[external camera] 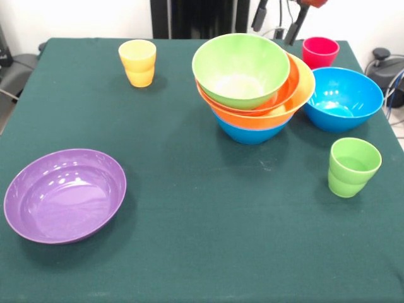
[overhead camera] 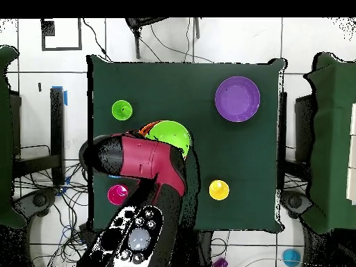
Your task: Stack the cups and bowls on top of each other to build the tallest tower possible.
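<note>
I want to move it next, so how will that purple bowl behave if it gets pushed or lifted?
The purple bowl looks glossy, so probably slippery to grip. It sits wide, shallow and upright on the green cloth, so a push would likely slide it, not tip it. Likely stiff, light plastic.

A broad open stretch of the green-clothed table [external camera: 208, 240] runs across the near side in the front view, between the wide purple plastic bowl [external camera: 65, 195] and the light green plastic cup [external camera: 353, 166]. The leaning pile of nested bowls [external camera: 252, 85], a blue bowl [external camera: 344, 98] just beside it, and a red-pink cup [external camera: 319, 52] crowd one far corner; the yellow cup [external camera: 137, 62] stands well apart.
</note>
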You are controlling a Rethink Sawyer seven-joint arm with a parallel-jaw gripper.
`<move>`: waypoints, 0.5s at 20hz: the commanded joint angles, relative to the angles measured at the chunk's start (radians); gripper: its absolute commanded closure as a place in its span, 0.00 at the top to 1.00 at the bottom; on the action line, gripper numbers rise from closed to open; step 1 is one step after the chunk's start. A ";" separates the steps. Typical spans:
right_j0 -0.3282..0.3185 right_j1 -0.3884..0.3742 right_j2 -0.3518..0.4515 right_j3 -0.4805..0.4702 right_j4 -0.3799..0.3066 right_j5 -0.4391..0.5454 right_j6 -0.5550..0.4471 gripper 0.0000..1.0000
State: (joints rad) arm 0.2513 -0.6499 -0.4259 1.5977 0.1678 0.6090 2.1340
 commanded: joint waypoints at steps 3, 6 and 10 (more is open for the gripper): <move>-0.055 -0.017 0.110 0.090 -0.025 -0.014 0.053 1.00; -0.056 -0.026 0.114 0.107 -0.029 -0.024 0.055 1.00; -0.079 -0.041 0.123 0.103 -0.037 -0.015 0.028 1.00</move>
State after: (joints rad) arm 0.2060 -0.6954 -0.4240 1.6227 0.1666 0.6090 2.1340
